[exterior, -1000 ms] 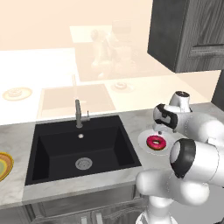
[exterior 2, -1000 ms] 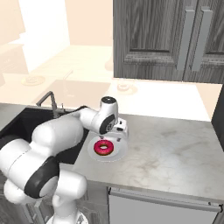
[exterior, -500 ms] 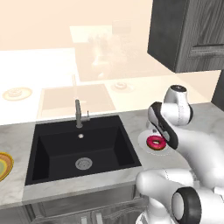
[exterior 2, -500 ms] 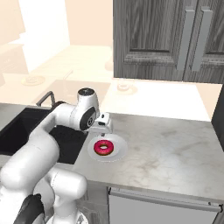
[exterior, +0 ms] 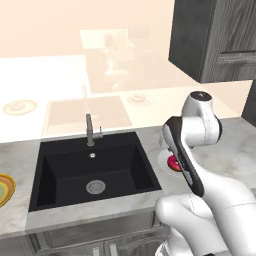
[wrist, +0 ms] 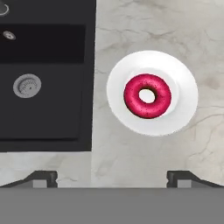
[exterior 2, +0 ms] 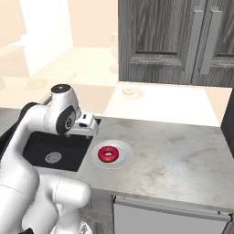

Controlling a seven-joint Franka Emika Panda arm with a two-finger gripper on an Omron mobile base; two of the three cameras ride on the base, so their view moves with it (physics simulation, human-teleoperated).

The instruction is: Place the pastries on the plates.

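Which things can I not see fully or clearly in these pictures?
- Red-pink doughnut and white plate: left base view, mostly hidden behind the arm.
- Orange-yellow plate: left base view, cut by the left edge.
- Gripper: hand view, fingertips cut off by the bottom band.

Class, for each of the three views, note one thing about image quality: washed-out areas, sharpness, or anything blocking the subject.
Left base view: the back wall is washed out to pale peach, and the arm hides most of the white plate. Right base view: the dark cabinet doors are crisp, and the red-pink doughnut is unobstructed. Hand view: the doughnut's speckled icing and the marble counter veining are sharp, with no glare.
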